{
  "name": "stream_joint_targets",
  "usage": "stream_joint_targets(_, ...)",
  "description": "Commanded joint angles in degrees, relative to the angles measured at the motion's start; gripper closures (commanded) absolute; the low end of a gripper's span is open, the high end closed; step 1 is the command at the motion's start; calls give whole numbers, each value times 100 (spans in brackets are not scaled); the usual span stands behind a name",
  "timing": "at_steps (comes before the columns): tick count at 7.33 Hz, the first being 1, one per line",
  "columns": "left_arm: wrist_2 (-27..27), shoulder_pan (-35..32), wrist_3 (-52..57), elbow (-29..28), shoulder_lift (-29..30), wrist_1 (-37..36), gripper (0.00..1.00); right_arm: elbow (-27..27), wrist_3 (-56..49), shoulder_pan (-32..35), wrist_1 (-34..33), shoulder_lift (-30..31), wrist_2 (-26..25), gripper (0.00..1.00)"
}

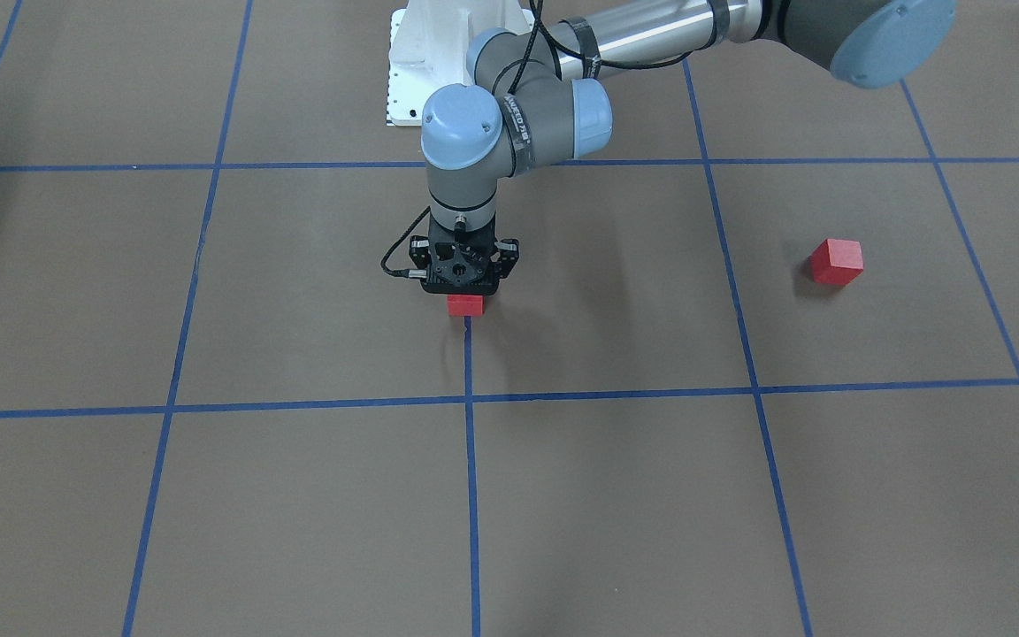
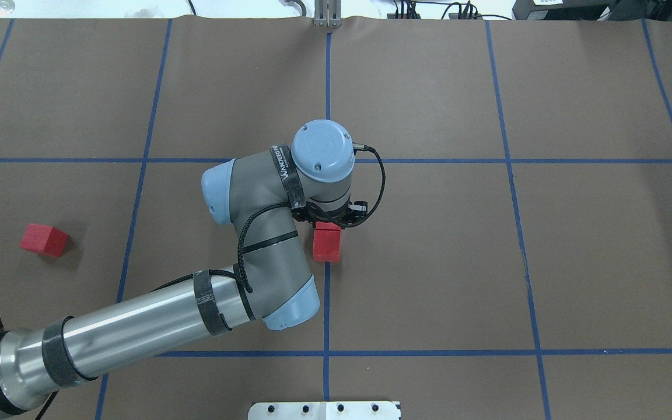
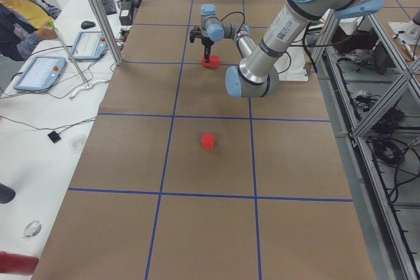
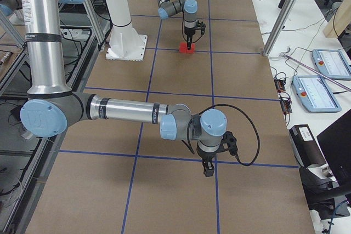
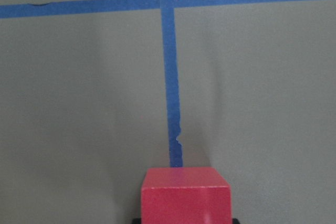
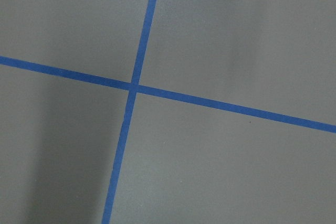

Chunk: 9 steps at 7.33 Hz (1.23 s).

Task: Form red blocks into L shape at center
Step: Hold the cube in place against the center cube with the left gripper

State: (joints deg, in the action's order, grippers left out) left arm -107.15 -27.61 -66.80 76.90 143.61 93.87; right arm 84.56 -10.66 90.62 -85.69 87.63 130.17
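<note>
One red block point(image 1: 465, 304) sits at the tip of my left gripper point(image 1: 464, 295), on the centre blue tape line point(image 1: 469, 354) of the brown surface. The left wrist view shows this red block point(image 5: 185, 195) between the dark fingers at the bottom edge, so the gripper is shut on it. From overhead, the block point(image 2: 327, 244) pokes out from under the wrist. A second red block point(image 1: 836, 262) lies alone on the robot's left side, also visible overhead point(image 2: 44, 240). My right gripper point(image 4: 208, 171) shows only in the exterior right view; I cannot tell its state.
The white robot base point(image 1: 439, 53) stands behind the centre. My right arm hangs over a tape crossing point(image 6: 132, 87) far to the robot's right. A seated person point(image 3: 20, 11) and tablets are at a side table beyond the far edge.
</note>
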Motion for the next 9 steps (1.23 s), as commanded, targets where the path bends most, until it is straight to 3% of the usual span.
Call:
stream_joint_targets(1,1,-7,0,0,0,0,45,-1,2,0,0,9,0,0)
stream_joint_targets(4,1,-8,0,0,0,0,41,8,3,0,0,-9,0,0)
stream_joint_targets(9,36,-8,0,88,-88,18,1,-1,3,0,0,-9,0,0)
